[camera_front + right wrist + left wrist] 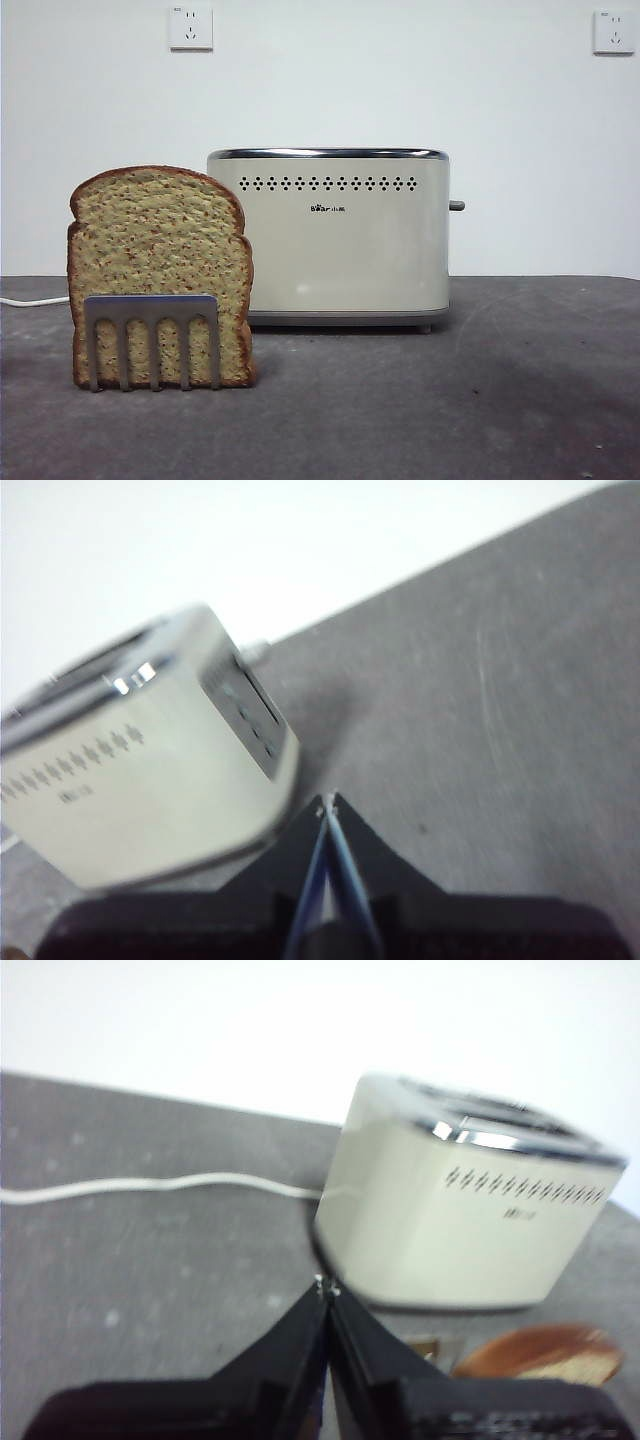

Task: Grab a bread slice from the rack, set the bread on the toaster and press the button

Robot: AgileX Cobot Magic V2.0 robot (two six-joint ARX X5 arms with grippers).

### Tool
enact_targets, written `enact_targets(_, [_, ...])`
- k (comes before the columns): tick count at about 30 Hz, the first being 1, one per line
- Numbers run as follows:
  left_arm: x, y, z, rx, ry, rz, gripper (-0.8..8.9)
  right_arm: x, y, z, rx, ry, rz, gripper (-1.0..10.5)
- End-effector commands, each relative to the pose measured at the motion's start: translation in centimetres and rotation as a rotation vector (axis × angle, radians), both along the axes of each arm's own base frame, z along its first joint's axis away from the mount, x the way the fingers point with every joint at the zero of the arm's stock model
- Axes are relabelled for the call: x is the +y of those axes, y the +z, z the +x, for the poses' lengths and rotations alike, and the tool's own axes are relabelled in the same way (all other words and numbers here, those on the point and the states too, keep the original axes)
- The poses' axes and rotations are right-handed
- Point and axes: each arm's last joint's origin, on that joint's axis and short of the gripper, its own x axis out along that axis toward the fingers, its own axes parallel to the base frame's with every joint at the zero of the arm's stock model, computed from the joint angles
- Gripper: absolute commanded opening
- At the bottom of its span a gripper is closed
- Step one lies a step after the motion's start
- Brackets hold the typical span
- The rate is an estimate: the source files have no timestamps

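The slice of bread [160, 270] stands upright in the steel rack [152, 335] at the front left of the table. The cream toaster [330, 235] stands behind and to the right of it, its slots empty. The dark button [456, 205] sticks out from the toaster's right side. Neither arm shows in the front view. My left gripper [327, 1288] is shut and empty, held above the table, with the toaster [465, 1205] and the bread's crust [540, 1352] in its view. My right gripper [328, 802] is shut and empty, near the toaster's button end [258, 650].
A white power cord [150, 1185] runs from the toaster across the dark grey table [450, 400] to the left. Two wall sockets [190, 27] sit on the white wall behind.
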Motion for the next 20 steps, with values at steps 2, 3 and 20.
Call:
enact_targets(2, [-0.1,2.4,-0.3,-0.021,-0.045,-0.009,-0.08,0.1,2.3,0.1,-0.016,0.014,0.006,-0.1])
enact_targets(3, [-0.1,3.0,-0.3,-0.022,-0.057,-0.007,-0.08,0.1,2.9,0.2,-0.020,0.031,-0.006,-0.1])
enact_targets(20, [-1.1,13.3,1.5,0.105,-0.460,0.277,-0.08,1.5,15.1,3.4,0.152,0.508,-0.348,-0.1])
